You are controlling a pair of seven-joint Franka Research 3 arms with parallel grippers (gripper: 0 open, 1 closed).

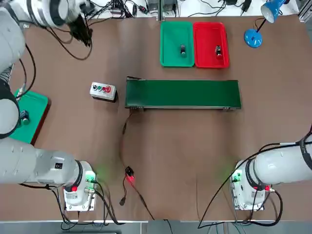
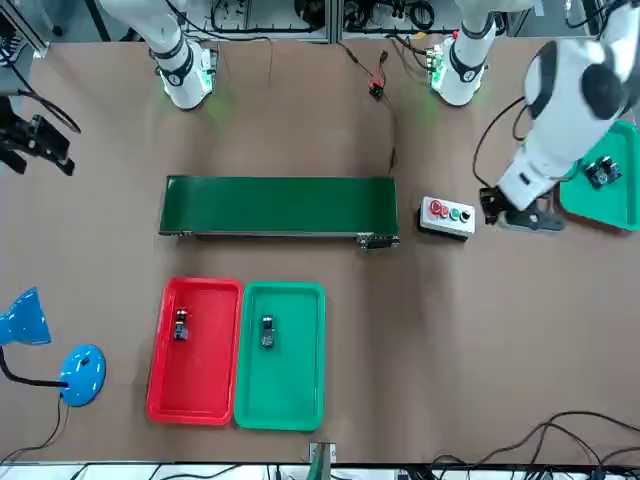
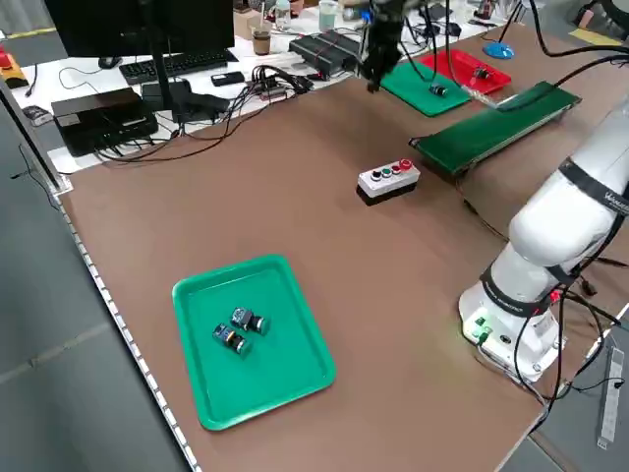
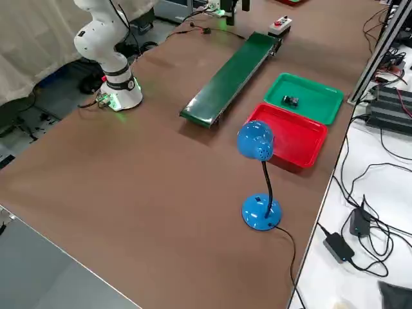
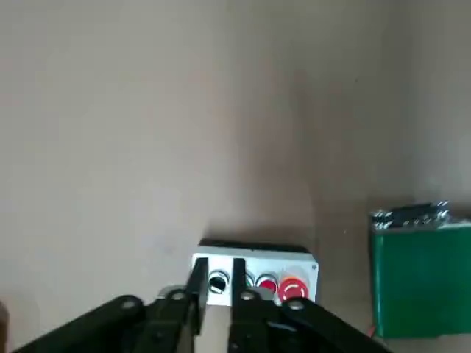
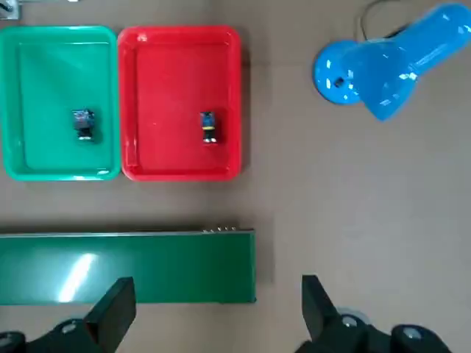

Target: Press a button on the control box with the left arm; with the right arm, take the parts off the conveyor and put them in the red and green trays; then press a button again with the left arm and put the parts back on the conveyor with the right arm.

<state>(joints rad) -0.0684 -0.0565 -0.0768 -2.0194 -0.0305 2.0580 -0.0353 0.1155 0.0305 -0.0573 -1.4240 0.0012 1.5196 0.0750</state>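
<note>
Start at your far left in the overhead view: a green side tray (image 1: 34, 114) sits at the table edge with two small parts (image 3: 239, 328) in it, partly under the left arm's links. The left gripper (image 5: 217, 294) hangs near the control box (image 1: 103, 91), on the side away from the conveyor, its fingers (image 5: 197, 283) drawn close together with only a thin gap and nothing between them. The box lies just off the left end of the conveyor (image 1: 183, 93), not touching it, with its buttons facing up. A black cable (image 1: 124, 141) runs from that end of the belt back toward the robot, past a small connector (image 1: 129, 174) lit red.

You see the belt bare. Beyond it, the green tray (image 1: 176, 44) and the red tray (image 1: 210, 45) stand side by side, touching, each with one small part: one part (image 1: 183, 50) in the green, another part (image 1: 218, 51) in the red.

The right gripper (image 6: 213, 309) is held high above the table near the belt's right end, fingers spread wide and empty. Farther right, a blue desk lamp (image 1: 261, 24) stands by the red tray, its head leaning over the table's far corner.
</note>
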